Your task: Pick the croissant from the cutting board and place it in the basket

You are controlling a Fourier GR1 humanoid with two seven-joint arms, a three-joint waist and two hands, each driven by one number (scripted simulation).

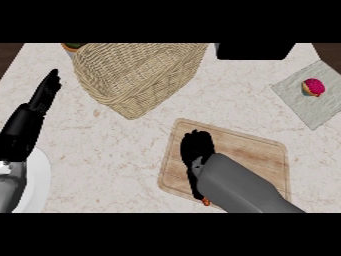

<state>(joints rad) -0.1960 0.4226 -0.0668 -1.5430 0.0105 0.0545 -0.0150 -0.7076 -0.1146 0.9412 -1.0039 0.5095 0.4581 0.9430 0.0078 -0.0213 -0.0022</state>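
1. Nearest to the viewer is the grey right forearm (243,187), which comes in from the lower edge and lies across the near part of the cutting board (258,155).
2. At its end, the black right hand (197,150) is low over the left part of this wooden board, and it hides the surface beneath it.
3. Whether this hand is open or closed, and whether it has hold of something, I cannot tell, because only its back is visible.
4. I cannot plainly see the croissant. Only a small orange bit (206,201) shows under the forearm at the near edge of the board, and I cannot say for sure what it is.
5. At the lower left, a white plate (43,177) lies partly under the left arm.
6. Above it, the left hand (40,102) rests near the left edge with its fingers straight and pointing away, and it holds nothing.
7. A woven basket (140,75) stands on the pale counter (106,145) at the top centre, apart from the board and farther away.
8. At the right, a grey cloth (324,107) carries a small pink object (313,87).
9. A black object (254,50) stands at the far edge, to the right of the basket.
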